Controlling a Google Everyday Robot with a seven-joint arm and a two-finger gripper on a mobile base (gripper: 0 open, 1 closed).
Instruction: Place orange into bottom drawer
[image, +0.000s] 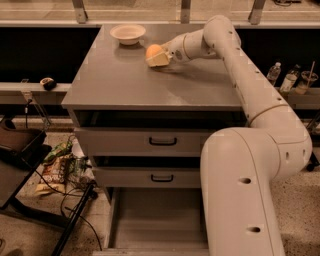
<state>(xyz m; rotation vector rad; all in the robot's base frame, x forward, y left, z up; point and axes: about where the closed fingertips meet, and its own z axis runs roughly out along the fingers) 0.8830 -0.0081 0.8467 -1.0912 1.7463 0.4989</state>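
Observation:
The orange (153, 50) sits on the grey cabinet top (125, 82), near the back and a little right of the pale bowl. My gripper (157, 57) reaches in from the right at the end of the white arm (240, 65) and is down at the orange, with its pale fingers (159, 60) against the fruit's front side. The bottom drawer (155, 220) is pulled out at floor level below the two upper drawers; its flat grey floor shows, and my arm's lower body hides its right part.
A shallow cream bowl (128, 34) stands at the back of the cabinet top. Two upper drawers with black handles (162, 142) are shut. Bags and cables (57, 167) lie on the floor at the left. Bottles (290, 80) stand on a ledge at the right.

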